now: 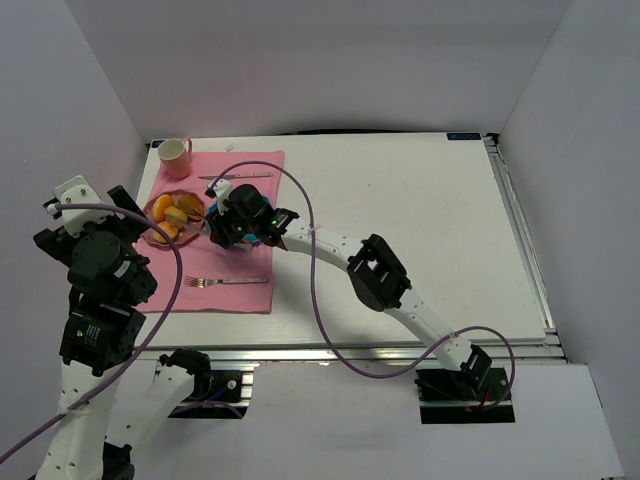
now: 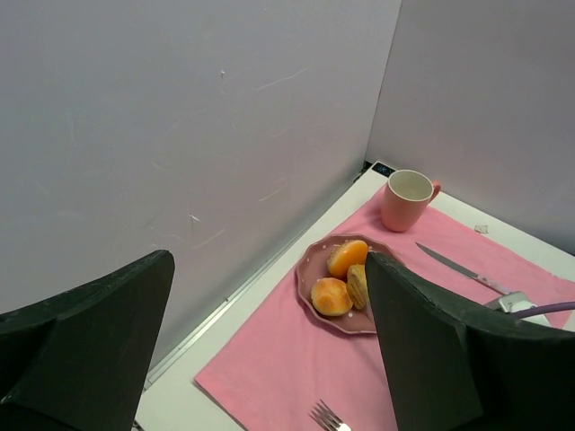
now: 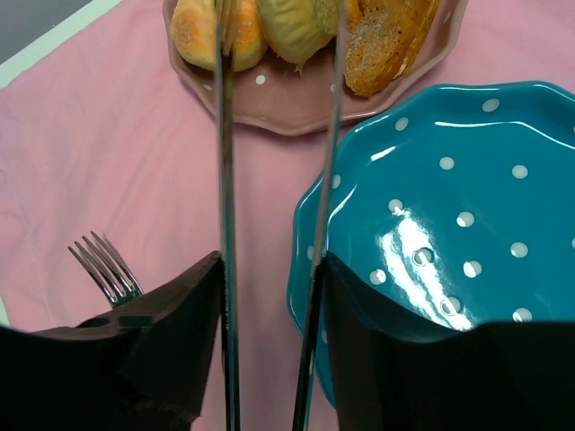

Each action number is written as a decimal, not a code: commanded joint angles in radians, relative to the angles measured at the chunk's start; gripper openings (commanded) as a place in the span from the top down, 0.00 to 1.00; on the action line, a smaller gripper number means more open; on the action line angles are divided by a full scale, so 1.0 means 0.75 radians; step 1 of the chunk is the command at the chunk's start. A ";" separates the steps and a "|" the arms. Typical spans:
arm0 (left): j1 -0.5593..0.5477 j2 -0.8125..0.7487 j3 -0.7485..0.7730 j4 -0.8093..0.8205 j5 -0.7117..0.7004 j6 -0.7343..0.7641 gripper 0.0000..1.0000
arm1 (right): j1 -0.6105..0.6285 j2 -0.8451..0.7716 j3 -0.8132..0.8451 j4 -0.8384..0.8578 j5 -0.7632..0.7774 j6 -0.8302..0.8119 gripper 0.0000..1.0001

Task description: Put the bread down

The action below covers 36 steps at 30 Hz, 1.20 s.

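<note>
Your left tool [image 2: 269, 269] hung high by the left wall with its jaws spread wide. It held nothing and touched nothing. Its camera looked down on a pink cup [image 2: 406, 199] at the far corner of the pink mat [image 2: 269, 359].

Your right tool [image 3: 271, 269] reached across the table [image 1: 420, 220] to the mat, closed partway on a pair of thin metal tongs [image 3: 225, 180]. One tong arm lay against the inner face of each finger. The arms stood apart and ran forward almost parallel, out over the pink plate [image 3: 296, 112].

A small dark label [image 1: 463, 135] sat on the table's far edge, too small to read.

The bread [image 3: 283, 27], a pale golden roll, lay on the pink plate straight ahead of the right tool, between the tong tips. You could not tell from the wrist view whether the tips touched it. A more orange roll [image 3: 193, 31] sat just left of it, under the left tong arm. A crusty brown piece [image 3: 386, 45] sat just to its right.

Left of the tool a fork [image 3: 108, 269] lay on the mat. Right of it stood a teal dotted plate [image 3: 449, 224], its rim close against the pink plate.
</note>
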<state>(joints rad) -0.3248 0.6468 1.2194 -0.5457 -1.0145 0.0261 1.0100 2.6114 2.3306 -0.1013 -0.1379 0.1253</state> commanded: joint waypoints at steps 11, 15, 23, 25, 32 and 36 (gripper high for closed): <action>-0.011 -0.007 -0.018 0.014 -0.016 0.010 0.02 | 0.001 -0.076 0.028 0.112 -0.025 0.043 0.74; -0.011 -0.001 0.002 0.012 0.005 -0.008 0.02 | 0.003 -0.201 -0.023 0.171 -0.045 0.113 0.76; -0.011 -0.083 0.015 0.036 0.266 -0.088 0.02 | 0.014 -0.594 -0.473 0.385 -0.009 0.342 0.80; -0.011 -0.085 0.006 0.034 0.297 -0.121 0.02 | 0.014 -0.673 -0.540 0.393 0.016 0.344 0.80; -0.011 -0.083 -0.020 0.010 0.361 -0.155 0.02 | -0.029 -0.862 -0.806 0.321 0.178 0.350 0.83; -0.011 -0.083 -0.026 -0.003 0.357 -0.156 0.02 | -0.054 -0.897 -0.878 0.248 0.294 0.330 0.82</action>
<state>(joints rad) -0.3298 0.5793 1.2049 -0.5312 -0.7734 -0.0799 0.9943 1.9671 1.7020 0.1112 -0.0132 0.3714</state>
